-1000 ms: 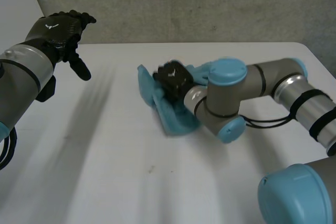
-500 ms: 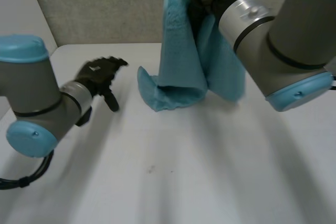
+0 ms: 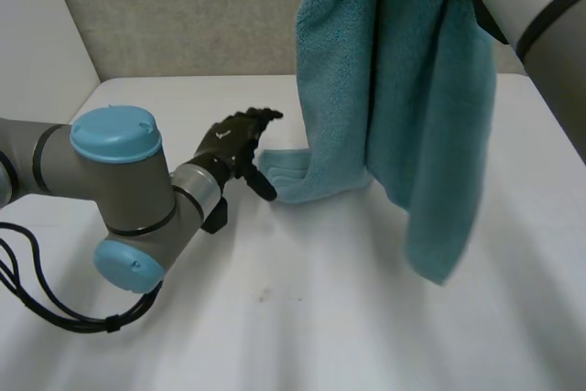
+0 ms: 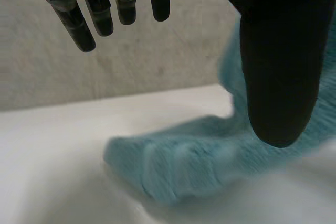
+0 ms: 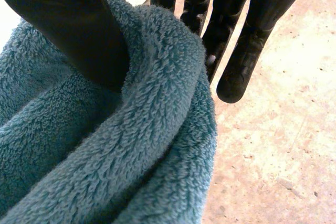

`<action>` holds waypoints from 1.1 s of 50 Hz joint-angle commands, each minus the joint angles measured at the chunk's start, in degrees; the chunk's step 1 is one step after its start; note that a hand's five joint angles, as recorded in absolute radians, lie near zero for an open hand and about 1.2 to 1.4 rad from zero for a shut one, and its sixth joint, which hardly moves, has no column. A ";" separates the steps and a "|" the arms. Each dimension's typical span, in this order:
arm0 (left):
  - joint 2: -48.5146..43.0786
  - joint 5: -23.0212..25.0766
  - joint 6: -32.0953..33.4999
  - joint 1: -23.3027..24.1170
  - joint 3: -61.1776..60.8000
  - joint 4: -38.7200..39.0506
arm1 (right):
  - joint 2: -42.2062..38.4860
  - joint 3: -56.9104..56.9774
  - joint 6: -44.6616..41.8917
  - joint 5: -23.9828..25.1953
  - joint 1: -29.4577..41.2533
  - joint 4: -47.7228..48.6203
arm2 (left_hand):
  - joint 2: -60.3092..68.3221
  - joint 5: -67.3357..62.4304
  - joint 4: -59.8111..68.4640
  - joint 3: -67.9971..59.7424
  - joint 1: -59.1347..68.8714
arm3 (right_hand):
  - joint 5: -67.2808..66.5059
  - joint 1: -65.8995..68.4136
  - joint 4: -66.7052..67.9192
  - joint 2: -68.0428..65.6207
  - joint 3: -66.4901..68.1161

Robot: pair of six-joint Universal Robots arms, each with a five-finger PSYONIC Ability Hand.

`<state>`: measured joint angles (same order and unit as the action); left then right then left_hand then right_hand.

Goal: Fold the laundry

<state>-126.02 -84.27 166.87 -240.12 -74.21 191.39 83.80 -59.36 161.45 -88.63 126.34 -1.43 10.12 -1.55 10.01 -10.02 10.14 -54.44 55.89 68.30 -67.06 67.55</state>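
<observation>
Pinching the towel aloft, the right hand is apparently preparing a spread; the relaxed left hand should grab its trailing end.

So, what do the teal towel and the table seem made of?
The towel is probably terry cotton or microfibre, matte; its fuzzy looped pile and thick soft folds show it. The table is perhaps white laminate or painted board: smooth, with a faint sheen.

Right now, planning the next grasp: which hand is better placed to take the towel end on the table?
Left: the left hand, open, is beside that end; the right hand pinches the towel up high.
</observation>
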 commanded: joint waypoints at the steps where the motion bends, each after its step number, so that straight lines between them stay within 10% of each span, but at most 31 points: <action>1: 0.52 -4.85 0.21 -0.08 -0.33 3.20 | 2.60 -5.14 -0.08 0.47 -0.22 -0.24 | 2.28 -0.85 2.39 -2.38 2.26 | -15.56 24.11 11.69 -12.94 12.45; 14: -2.47 21.43 -0.06 4.75 -0.06 -0.31 | 4.97 -7.87 -0.08 3.64 -0.48 0.55 | 5.82 -4.39 5.93 -5.92 5.79 | -15.56 24.11 11.69 -12.94 12.45; 21: -3.09 10.21 0.03 5.11 0.29 -0.40 | 4.44 -7.70 0.01 3.37 -1.01 0.55 | 69.80 -68.37 69.91 -69.90 69.77 | -15.56 24.11 11.69 -12.94 12.45; 34: 10.51 -9.93 0.03 -1.83 -8.04 3.72 | 1.98 -11.48 -0.43 3.29 -9.01 0.02 | 69.88 -68.45 69.99 -69.98 69.86 | -15.56 24.11 11.69 -12.94 12.45; 46: 27.23 -10.47 2.58 1.06 -28.10 3.55 | 0.14 -20.16 -10.35 3.37 -9.54 -9.19 | 69.88 -68.45 69.99 -69.98 69.86 | -15.56 24.11 11.69 -12.94 12.45; 55: 29.17 -10.91 16.27 5.27 -37.23 3.29 | -1.53 -31.41 -25.37 3.46 -10.06 -21.06 | 69.88 -68.45 69.99 -69.98 69.86 | -15.56 24.11 11.69 -12.94 12.45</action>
<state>-96.01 -94.89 175.39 -237.60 -108.16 194.93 83.37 -84.33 145.11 -85.15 116.74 -16.12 69.68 -58.37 69.71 -69.51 67.26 -54.84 55.89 68.31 -67.06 67.62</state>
